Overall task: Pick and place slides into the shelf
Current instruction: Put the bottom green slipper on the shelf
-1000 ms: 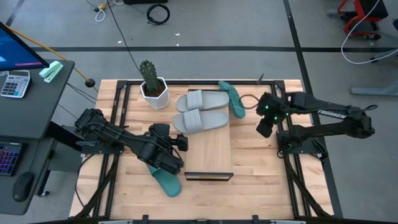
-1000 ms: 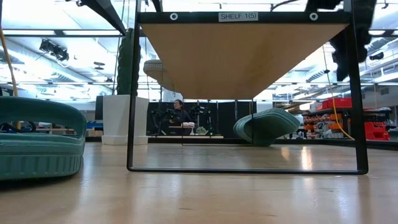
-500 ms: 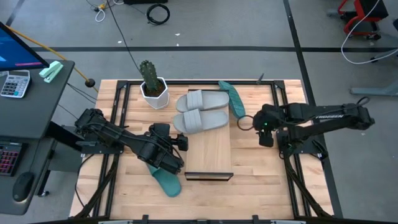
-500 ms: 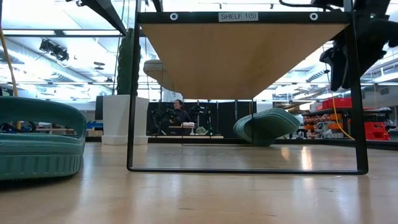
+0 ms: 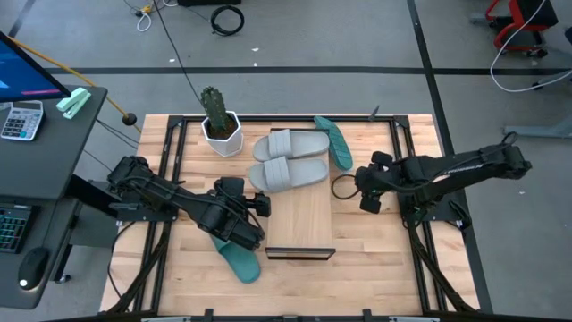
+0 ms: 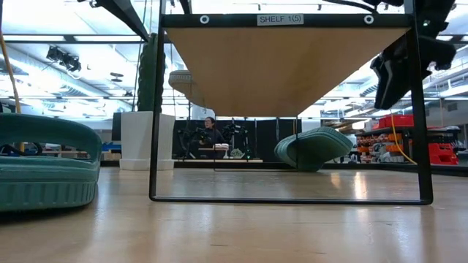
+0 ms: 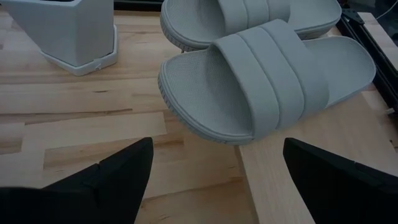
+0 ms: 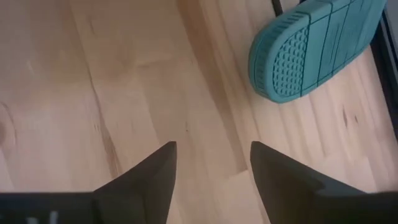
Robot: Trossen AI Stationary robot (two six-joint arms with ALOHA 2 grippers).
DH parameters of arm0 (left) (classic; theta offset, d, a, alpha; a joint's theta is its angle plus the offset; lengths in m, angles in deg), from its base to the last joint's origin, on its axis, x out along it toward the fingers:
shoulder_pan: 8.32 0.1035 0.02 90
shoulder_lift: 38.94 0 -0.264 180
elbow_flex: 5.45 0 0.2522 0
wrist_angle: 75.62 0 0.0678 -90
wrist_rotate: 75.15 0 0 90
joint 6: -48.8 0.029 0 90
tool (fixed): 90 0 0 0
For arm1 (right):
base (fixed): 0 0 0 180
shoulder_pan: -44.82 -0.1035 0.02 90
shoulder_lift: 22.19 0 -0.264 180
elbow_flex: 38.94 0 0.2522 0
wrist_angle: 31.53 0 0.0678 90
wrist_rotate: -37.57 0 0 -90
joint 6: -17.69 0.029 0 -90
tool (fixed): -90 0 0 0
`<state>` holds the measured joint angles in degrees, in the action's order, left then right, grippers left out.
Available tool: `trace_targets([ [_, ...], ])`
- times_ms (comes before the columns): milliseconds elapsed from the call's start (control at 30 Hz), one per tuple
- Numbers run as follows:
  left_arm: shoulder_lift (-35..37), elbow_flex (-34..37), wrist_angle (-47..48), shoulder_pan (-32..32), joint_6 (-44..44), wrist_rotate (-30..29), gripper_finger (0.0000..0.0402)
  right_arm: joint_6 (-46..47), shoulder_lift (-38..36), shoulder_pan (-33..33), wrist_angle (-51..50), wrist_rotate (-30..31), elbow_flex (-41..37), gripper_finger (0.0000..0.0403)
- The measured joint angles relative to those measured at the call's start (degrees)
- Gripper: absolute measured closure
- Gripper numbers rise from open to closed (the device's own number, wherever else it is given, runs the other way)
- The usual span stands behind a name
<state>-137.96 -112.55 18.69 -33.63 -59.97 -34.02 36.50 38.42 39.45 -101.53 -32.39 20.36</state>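
Observation:
Two light grey slides [image 5: 288,159] lie sole-down side by side on the far end of the shelf [image 5: 302,219], a light-wood board on a black frame [image 6: 285,109]. One teal slide [image 5: 335,141] stands on its long edge by the shelf's far right corner, its sole [image 8: 311,50] in the right wrist view. The other teal slide [image 5: 239,259] lies on the tabletop under my left arm. My left gripper [image 5: 260,204] hangs open left of the shelf, facing the grey slides [image 7: 267,81]. My right gripper [image 5: 364,182] is open just right of the shelf, short of the standing teal slide.
A cactus in a white planter [image 5: 220,127] stands at the far left of the tabletop. Black frame rails [image 5: 165,179] run along the table's left and right sides. A desk with a calculator [image 5: 21,119] is left of the table. A person [image 6: 210,131] sits far behind.
My right gripper has come from the table's far right toward the near edge and toward the shelf, sinking and rolling its wrist as it went. The slides and my left arm have kept still.

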Motion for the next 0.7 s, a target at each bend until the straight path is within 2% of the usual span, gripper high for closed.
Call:
trace_targets([
  [233,0.00,0.00,0.01,-0.07,0.31,0.01,0.0036,5.42,3.26,-2.06,5.23,4.63,0.00,0.0199],
  [500,0.00,0.00,0.15,-0.50,1.49,0.02,0.0036,5.39,6.62,-2.35,10.72,6.73,0.00,0.0199],
  [700,0.00,0.00,0.92,-1.64,1.46,0.03,0.0036,5.19,9.86,-2.04,12.01,12.63,0.02,0.0199],
])
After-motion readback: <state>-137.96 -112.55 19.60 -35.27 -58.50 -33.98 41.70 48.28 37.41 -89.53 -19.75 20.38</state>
